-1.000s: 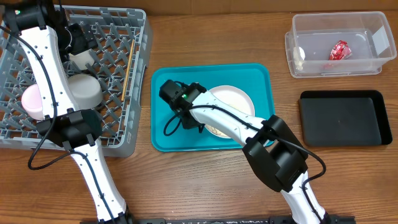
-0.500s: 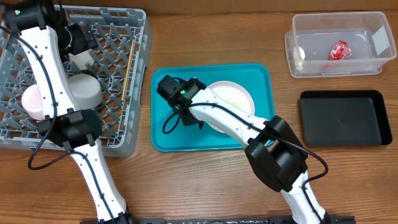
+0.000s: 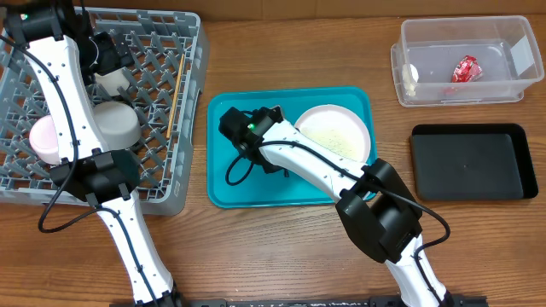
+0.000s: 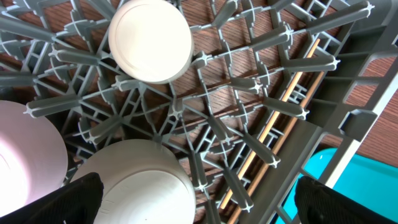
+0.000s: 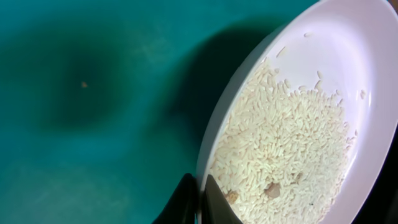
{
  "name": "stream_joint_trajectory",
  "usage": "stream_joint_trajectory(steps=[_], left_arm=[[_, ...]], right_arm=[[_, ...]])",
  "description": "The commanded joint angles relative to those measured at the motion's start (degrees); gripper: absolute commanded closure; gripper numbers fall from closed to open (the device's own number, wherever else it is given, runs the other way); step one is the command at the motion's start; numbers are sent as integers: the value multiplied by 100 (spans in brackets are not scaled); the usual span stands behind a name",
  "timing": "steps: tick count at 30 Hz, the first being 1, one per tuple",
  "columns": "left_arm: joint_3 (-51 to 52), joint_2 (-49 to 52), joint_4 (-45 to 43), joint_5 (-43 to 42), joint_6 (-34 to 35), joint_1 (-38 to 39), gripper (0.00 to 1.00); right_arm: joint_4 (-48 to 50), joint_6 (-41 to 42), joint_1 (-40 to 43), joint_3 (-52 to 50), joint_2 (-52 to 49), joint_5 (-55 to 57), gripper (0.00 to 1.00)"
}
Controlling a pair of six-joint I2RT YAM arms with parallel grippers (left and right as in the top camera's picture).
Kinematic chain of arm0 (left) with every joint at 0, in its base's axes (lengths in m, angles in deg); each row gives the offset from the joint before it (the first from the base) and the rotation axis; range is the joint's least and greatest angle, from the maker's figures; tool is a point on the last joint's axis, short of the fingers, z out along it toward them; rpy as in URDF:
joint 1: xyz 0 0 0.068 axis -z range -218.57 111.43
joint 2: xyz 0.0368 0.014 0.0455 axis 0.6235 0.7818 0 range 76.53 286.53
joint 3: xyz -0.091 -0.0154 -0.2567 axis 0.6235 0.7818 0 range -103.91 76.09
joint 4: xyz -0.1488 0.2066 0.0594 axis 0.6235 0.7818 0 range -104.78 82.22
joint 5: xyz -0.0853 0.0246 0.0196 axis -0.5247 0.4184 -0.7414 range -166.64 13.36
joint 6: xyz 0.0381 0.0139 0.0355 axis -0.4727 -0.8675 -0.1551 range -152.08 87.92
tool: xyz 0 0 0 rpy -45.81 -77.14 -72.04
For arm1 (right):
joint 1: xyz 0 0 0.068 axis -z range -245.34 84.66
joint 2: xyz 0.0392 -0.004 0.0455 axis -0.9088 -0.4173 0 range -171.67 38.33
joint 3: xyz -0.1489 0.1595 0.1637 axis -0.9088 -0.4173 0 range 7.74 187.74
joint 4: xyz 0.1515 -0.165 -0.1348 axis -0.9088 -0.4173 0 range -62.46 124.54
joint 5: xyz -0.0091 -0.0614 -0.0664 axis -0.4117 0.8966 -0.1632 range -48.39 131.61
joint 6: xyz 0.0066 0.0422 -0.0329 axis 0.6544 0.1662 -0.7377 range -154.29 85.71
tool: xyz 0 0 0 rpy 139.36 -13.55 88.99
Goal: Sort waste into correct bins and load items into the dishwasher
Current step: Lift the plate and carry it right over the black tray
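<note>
My right gripper (image 5: 202, 199) is shut on the left rim of the round white plate (image 5: 323, 74), which holds the white rice scraps (image 5: 292, 149) and hangs over the teal tray (image 5: 93, 93). From overhead the plate (image 3: 334, 136) is at the tray's right side. My left gripper (image 4: 199, 199) is open and empty above the grey dish rack (image 3: 192, 128). The rack holds the pink bowl (image 3: 43, 141), the grey-blue bowl (image 3: 115, 124), the white cup (image 3: 111, 81) and the chopsticks (image 3: 177, 94). The clear tub (image 3: 465, 89) holds the red wrapper (image 3: 466, 68) and the white tissue (image 3: 411, 75).
The black tray (image 3: 473, 162) lies at the right, below the clear tub. The teal tray (image 3: 290, 98) sits mid-table between the rack and the bins. The left wrist view shows the cup (image 4: 149, 40), the grey-blue bowl (image 4: 134, 183) and the chopsticks (image 4: 280, 118).
My right gripper has carried the plate to the right and towards the back of the teal tray, and the rice now shows in part. The left arm has not moved.
</note>
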Motion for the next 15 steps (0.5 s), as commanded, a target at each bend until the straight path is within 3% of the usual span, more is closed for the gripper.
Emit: stream_joint_trajectory(steps=[1, 8, 15], left_arm=[[-72, -210, 13, 59, 55, 39, 0], [-72, -210, 13, 59, 55, 39, 0], [-72, -210, 13, 59, 55, 39, 0]], right_arm=[[-125, 7, 17, 136, -24, 584, 96], [-367, 61, 216, 138, -24, 730, 96], [-822, 850, 654, 138, 144, 1355, 96]])
